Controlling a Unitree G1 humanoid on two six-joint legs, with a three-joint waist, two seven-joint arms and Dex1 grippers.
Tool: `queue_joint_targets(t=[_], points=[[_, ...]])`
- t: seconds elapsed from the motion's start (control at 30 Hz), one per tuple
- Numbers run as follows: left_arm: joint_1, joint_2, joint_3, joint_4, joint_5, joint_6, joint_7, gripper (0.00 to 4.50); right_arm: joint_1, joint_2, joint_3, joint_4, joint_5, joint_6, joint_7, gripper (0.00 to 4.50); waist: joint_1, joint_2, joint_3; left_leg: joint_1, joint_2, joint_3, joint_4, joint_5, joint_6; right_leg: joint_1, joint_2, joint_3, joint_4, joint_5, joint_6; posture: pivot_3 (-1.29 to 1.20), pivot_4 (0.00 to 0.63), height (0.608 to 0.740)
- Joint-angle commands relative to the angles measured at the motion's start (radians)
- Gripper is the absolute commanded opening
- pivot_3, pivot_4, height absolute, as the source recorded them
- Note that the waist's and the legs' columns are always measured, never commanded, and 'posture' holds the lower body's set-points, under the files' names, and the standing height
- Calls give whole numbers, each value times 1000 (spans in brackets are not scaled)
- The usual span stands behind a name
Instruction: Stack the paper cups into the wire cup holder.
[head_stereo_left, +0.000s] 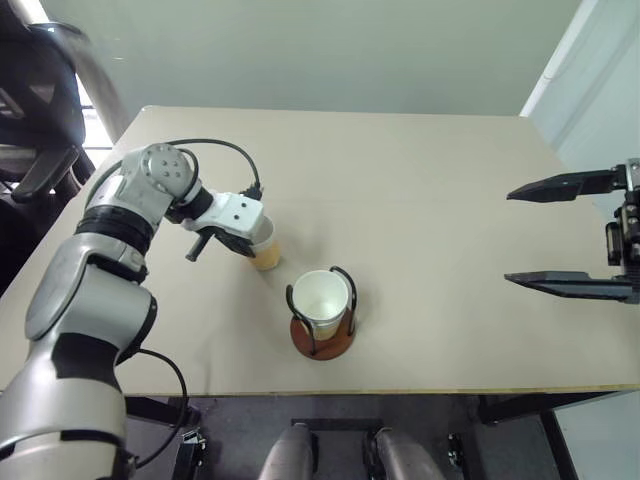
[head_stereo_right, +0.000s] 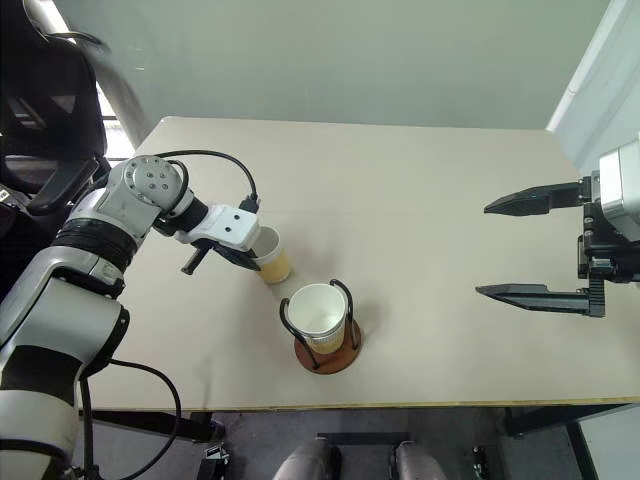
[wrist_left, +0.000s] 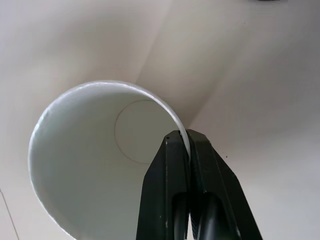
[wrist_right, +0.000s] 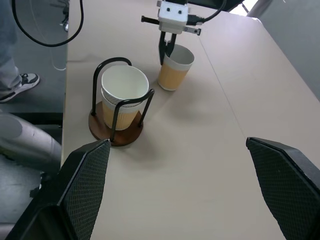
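Tan table (head_stereo_left: 420, 200), seen from above: at left, the left pincer (wrist_right: 167, 54) is clamped on the rim of a paper cup (head_stereo_right: 273, 262) that stands upright on the table, one finger inside the rim and one outside. Just beside it, toward the near edge, the wire cup holder (head_stereo_left: 322, 338) carries stacked cups (head_stereo_left: 322, 303) within its black loops. At right, the right pincer (head_stereo_left: 570, 235) hangs above the table with its fingers spread wide, holding nothing.

Cups (wrist_right: 174, 70) are tan-yellow outside, white inside with white rims. The holder (wrist_right: 117, 131) has a reddish-brown base and black wire loops. Counter (head_stereo_left: 420, 190) is plain beige. Both end effectors, left (wrist_right: 167, 54) and right (head_stereo_left: 570, 235), have black fingers.
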Motion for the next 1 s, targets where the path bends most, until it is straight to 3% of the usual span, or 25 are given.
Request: queue_joint_targets(t=[0.03,0.2,0.4,0.63,1.0], points=[[-102,112,-83,-237,-283,167,-32,49,-2,-27,-87,8,20,13,36,4500,0,-1,0,0,0,0,0,0,0,0,0,0,0,0,0,0,150,740],[-266,231,-165,-494,-648,321,-32,49,1,-30,-131,20,27,29,56,4500,0,-1,0,-3,0,1,0,-1,1,-2,0,0,-3,0,1,0,150,740],[-321,351,-307,-855,-963,400,-32,49,1,-29,-164,8,46,56,51,4500,-5,5,-2,4,-1,6,-2,-3,3,2,-3,2,-1,-4,0,0,150,740],[-419,425,-593,-954,-974,307,-32,49,20,-36,-232,-12,57,99,64,4500,-12,6,-1,5,0,5,-2,-2,2,2,-2,5,0,-5,-1,0,150,740],[-538,388,-881,-874,-925,128,-32,49,95,-16,-345,-104,114,188,75,4500,-10,6,0,3,-1,4,-1,-3,3,2,-1,6,-1,-6,-5,0,150,740]])
